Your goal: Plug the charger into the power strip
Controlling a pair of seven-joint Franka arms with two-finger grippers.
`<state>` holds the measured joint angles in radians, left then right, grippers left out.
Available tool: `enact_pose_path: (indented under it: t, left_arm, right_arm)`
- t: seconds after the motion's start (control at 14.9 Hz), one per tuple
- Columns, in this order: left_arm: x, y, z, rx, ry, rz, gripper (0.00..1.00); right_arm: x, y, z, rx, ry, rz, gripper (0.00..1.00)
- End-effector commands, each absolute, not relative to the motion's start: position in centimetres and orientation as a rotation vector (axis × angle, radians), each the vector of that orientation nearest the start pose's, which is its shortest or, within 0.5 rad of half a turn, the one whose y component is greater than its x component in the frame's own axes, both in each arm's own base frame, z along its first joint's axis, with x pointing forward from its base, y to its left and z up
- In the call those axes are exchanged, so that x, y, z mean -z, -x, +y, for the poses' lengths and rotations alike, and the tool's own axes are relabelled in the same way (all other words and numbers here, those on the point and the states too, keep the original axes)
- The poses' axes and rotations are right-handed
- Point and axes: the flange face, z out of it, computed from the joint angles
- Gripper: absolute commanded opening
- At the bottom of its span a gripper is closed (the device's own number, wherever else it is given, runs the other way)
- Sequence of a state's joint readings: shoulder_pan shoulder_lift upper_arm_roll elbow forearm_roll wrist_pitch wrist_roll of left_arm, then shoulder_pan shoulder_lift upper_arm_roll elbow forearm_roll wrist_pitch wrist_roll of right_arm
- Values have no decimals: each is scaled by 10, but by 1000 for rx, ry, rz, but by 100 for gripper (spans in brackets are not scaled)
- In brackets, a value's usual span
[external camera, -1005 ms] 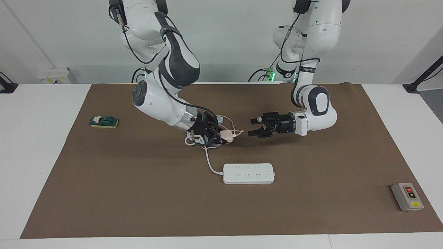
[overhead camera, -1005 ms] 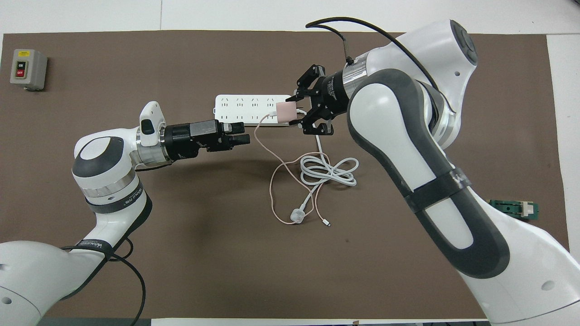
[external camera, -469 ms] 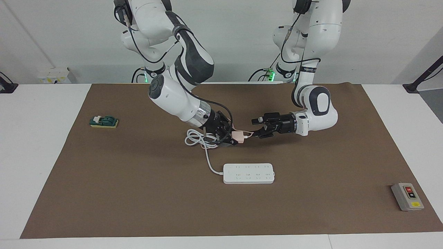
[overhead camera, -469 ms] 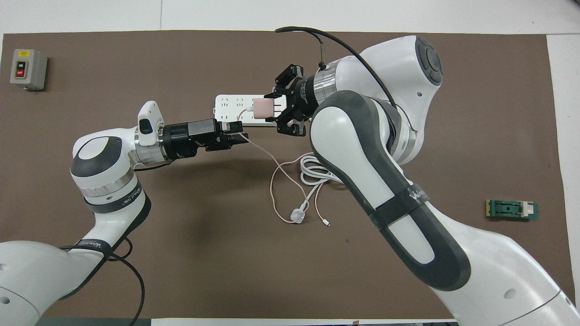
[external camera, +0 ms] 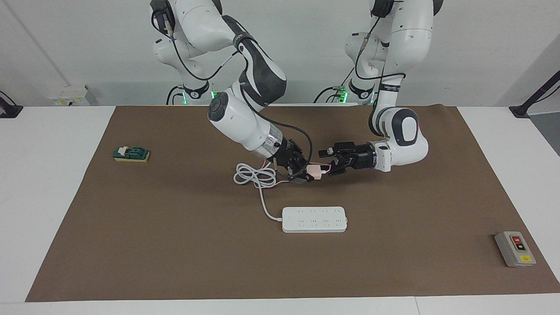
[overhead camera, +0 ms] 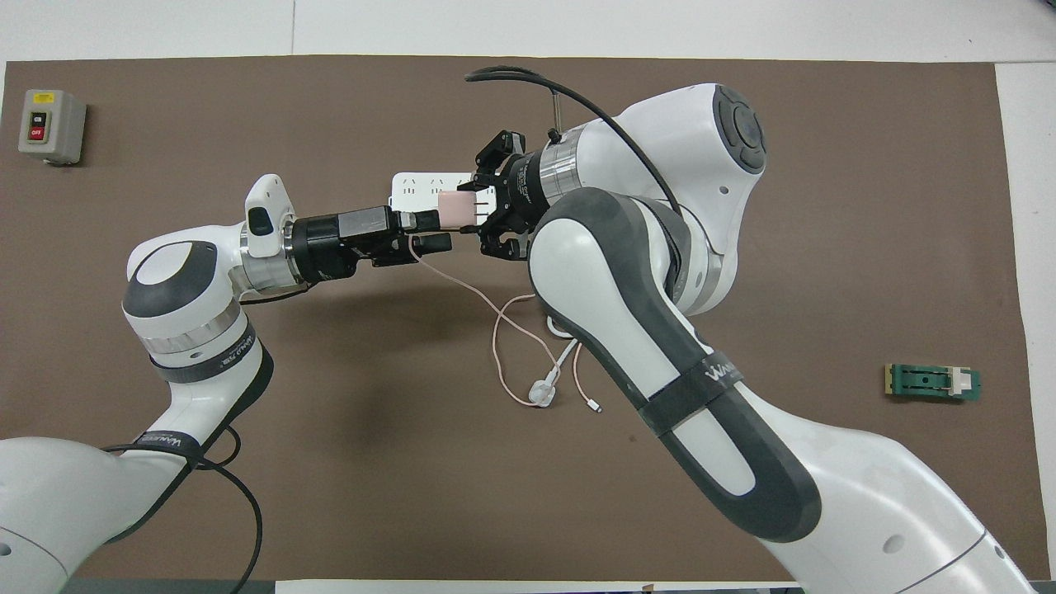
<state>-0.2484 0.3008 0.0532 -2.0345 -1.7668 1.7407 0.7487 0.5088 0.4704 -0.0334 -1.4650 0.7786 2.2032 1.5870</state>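
My right gripper (external camera: 307, 173) (overhead camera: 473, 211) is shut on the charger (external camera: 314, 171) (overhead camera: 453, 209), a small pink cube held in the air. From above, the charger covers part of the power strip (external camera: 314, 219) (overhead camera: 412, 188), which lies flat on the brown mat. My left gripper (external camera: 327, 160) (overhead camera: 444, 230) is open and level, with its fingertips right at the charger's cable end. Whether they touch it I cannot tell. The thin pink cable (overhead camera: 500, 340) hangs from the charger past the left fingers and loops on the mat.
The strip's thick white cord (external camera: 253, 175) lies coiled under the right arm and ends in a round white plug (overhead camera: 542, 393). A grey switch box (external camera: 515, 248) (overhead camera: 51, 125) sits toward the left arm's end. A green block (external camera: 131, 153) (overhead camera: 932, 382) lies toward the right arm's end.
My right arm has carried the charger sideways to the left gripper's open fingertips. The left arm has barely moved.
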Motion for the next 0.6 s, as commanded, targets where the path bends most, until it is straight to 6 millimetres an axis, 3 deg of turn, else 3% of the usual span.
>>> enact_pose_path:
  t: [0.0,0.2,0.54]
  left_arm:
    - [-347,-570,-203,-31,-1558,96,100]
    - [-341,-572,-200,-36,-1576,115,100]
    - [-350,-587,-202,-52,-1586,103,100]
  right_arm:
    - [-447,-629,357,-598,1812,1724,0]
    - [-446,-629,357,-602,1827,1715,0]
    - [-446,-626,362,-610,1847,1685,0]
